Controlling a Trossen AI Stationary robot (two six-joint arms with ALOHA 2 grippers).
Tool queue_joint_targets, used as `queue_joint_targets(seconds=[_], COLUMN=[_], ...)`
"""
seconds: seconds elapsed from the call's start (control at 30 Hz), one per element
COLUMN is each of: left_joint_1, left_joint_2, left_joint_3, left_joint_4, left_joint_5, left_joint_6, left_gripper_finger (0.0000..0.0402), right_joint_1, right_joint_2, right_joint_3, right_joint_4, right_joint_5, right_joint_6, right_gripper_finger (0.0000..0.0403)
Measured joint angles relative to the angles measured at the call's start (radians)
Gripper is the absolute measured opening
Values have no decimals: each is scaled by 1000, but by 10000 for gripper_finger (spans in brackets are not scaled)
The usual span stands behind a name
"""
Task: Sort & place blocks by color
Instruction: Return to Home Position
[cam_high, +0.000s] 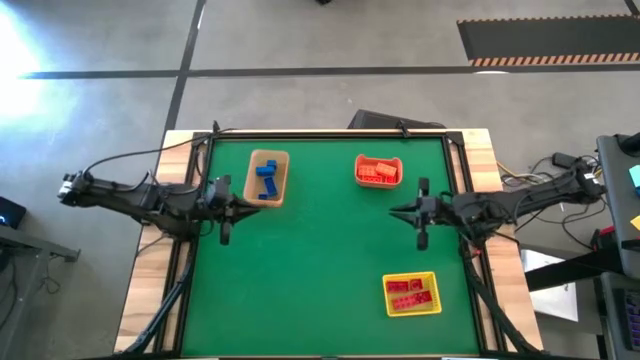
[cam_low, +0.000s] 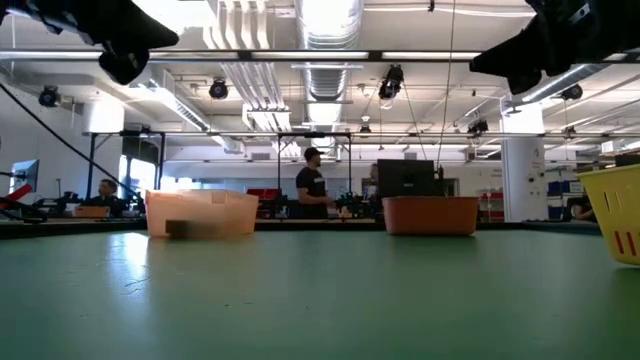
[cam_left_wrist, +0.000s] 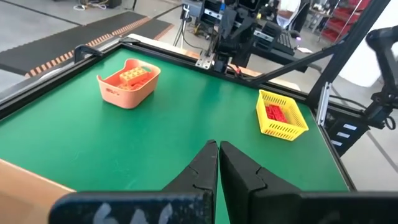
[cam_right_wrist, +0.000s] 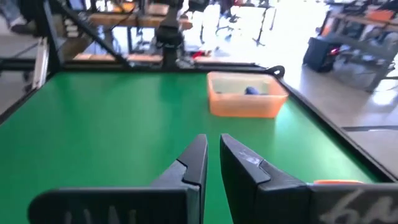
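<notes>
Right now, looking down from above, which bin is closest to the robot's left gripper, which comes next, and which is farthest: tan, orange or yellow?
Measured from the left gripper in the high view:
1. Tan bin: right beside it, on the table's left side.
2. Orange bin: across the table, on the right side.
3. Yellow bin: farthest, toward the opposite right corner.

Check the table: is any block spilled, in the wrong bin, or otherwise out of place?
Nothing stands out. The blue blocks lie in the tan bin, the orange blocks in the orange bin, the red blocks in the yellow bin. The left gripper and right gripper hover apart from them.
</notes>
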Motion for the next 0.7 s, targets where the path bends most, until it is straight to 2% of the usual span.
queue_joint_targets(seconds=[0.43, 0.63, 0.7], left_joint_1=[0, 0, 0], left_joint_2=[-320, -479, -493], left_joint_3=[-145, -193, -197], left_joint_4=[-6, -57, -76], left_joint_5=[-58, -68, -80], left_joint_6=[-3, -8, -9], left_gripper_finger=[0, 0, 0], right_joint_1=[0, 1, 1], right_joint_2=[-331, -452, -484], right_joint_3=[-142, -162, -165], right_joint_4=[-8, -33, -78], right_joint_5=[61, 80, 84], right_joint_6=[17, 21, 27], right_gripper_finger=[32, 31, 31])
